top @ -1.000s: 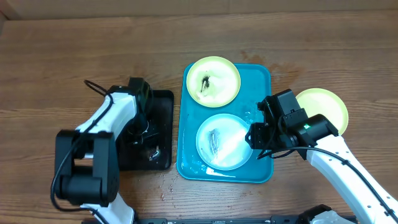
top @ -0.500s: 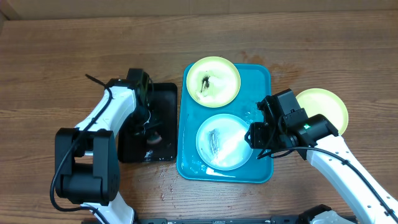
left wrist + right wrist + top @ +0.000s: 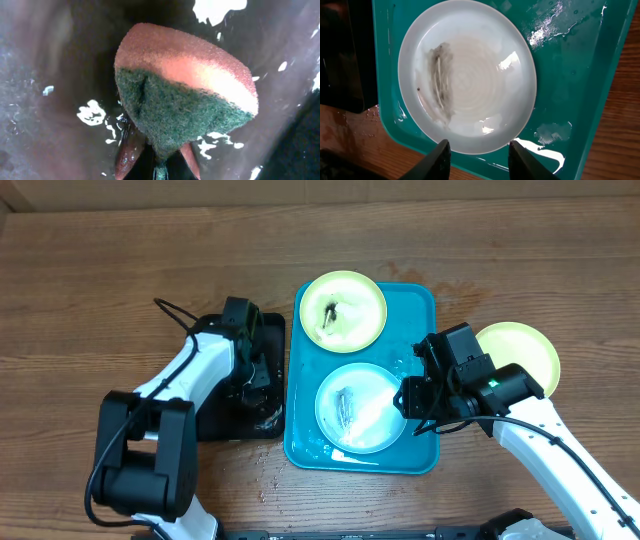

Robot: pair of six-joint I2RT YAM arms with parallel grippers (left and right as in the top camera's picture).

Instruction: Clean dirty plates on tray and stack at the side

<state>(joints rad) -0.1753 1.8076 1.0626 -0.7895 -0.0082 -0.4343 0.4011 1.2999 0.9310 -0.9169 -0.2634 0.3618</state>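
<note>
left gripper (image 3: 157, 156) is clamped on a sponge (image 3: 185, 100) over the black tray (image 3: 212, 425), and the sponge blocks the middle of that view. right gripper (image 3: 479, 150) sits open at the rim of the blue plate (image 3: 362, 408) on the turquoise tray (image 3: 420, 310). the smeared yellow-green plate (image 3: 343, 310) is at the tray's far end. the other yellow-green plate (image 3: 525, 345) is off-tray, half hidden by the right arm.

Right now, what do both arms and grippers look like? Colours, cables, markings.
Both arms: white links, black joint housings. Left arm has a thin black cable looping out near its wrist; its fingers look black. Right arm shows a small green light on its black wrist block; its fingers look black.
</note>
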